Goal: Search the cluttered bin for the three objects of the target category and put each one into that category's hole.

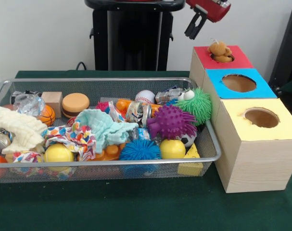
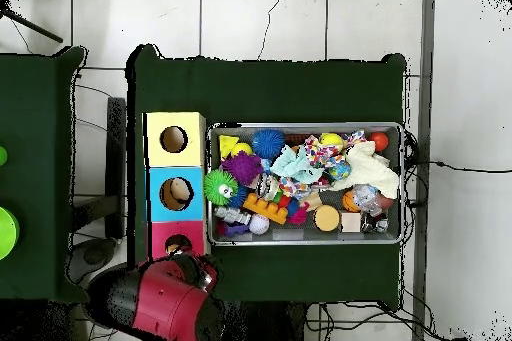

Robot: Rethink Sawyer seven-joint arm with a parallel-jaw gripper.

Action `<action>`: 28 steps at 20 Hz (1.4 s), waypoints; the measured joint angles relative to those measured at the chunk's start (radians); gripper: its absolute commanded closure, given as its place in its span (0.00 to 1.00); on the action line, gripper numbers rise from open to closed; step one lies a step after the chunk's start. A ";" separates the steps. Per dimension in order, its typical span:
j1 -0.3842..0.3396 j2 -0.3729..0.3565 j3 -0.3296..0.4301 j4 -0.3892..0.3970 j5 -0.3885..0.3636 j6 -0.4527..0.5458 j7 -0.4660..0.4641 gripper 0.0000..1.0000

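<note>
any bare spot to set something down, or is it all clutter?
The silver wire-mesh tray is packed edge to edge. Free: the green cloth strip in front of the tray, down to the picture's near edge. The pale wood boxes stand close against the tray's end, and a small brown plush toy sits in the red-surround hole.

front view: low, close, across the tabletop [image 1: 136,207], facing the pedestal [image 1: 133,33] at top | overhead view: high, far, straight down, robot arm [image 2: 160,302] at bottom, floor around | shared: wire-mesh tray [image 1: 107,162] [image 2: 304,127], three-hole box row [image 1: 254,139] [image 2: 152,182], green tabletop [image 2: 300,87], turned half round
</note>
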 measured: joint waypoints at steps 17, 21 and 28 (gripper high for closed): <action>-0.006 -0.015 0.134 0.033 0.056 -0.083 0.000 1.00; -0.022 -0.006 0.180 0.033 0.088 -0.192 0.000 1.00; -0.056 0.035 0.264 0.048 0.123 -0.335 0.001 1.00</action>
